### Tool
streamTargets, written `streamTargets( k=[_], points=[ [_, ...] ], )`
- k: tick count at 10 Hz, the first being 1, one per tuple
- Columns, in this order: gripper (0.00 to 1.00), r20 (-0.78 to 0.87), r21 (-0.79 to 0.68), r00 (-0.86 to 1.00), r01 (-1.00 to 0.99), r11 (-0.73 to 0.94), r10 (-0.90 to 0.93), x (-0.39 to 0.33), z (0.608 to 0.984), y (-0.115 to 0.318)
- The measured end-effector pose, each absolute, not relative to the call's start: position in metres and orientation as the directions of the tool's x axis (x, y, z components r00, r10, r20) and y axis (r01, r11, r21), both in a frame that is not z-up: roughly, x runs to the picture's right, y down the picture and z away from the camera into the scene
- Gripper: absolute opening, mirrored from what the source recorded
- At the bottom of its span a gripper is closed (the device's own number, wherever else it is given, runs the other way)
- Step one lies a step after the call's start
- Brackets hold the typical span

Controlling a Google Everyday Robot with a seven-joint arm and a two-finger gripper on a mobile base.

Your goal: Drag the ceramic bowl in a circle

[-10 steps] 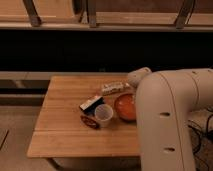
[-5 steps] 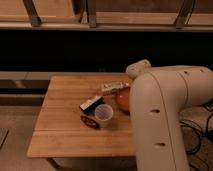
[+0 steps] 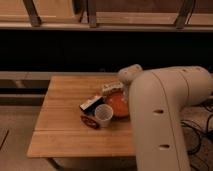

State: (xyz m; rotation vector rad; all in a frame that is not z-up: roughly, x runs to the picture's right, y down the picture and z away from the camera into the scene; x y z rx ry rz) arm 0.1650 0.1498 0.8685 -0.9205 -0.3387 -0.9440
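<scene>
One bowl [image 3: 118, 105] to drag: orange-red, shallow, glossy, sitting on the right half of the bench [image 3: 60, 135], right edge hidden behind the big white arm [image 3: 160, 115]. Hemmed in by clutter: cup [image 3: 103, 115] touching or just beside the near-left rim, dark box [image 3: 91, 103] just left, pale object [image 3: 112, 89] at the far rim, flat dark-red piece [image 3: 89, 121] near the cup. Gripper [image 3: 126, 86] down at the bowl's far-right side, below the rounded wrist, mostly hidden by the arm; open or closed, cannot tell; most likely on the rim. Looks like the drag is well under way, judging from the bowl moving among the clutter. For a clean circle: press or hook on the rim firmly enough to stop slipping on the glaze, keep the bowl flat on the bench, no lifting. Sweep slow and steady. Best to keep toward the open wood at the near-right, away from cup and box. Keep the loop small enough to stay off the bench's right edge. Expect the cup to get nudged or tipped on the left part of the loop; watch for the pale object riding along too.
</scene>
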Motion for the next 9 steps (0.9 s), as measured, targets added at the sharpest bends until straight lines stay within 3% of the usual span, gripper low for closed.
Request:
streamTargets(
  k=[4,9],
  points=[
    [0.08,0.568,-0.622,0.670,0.730,0.285,-0.478,0.201,0.842,0.182],
    [0.08,0.437,-0.677,0.668,0.685,0.269,-0.602,0.256,0.838,0.116]
  ],
)
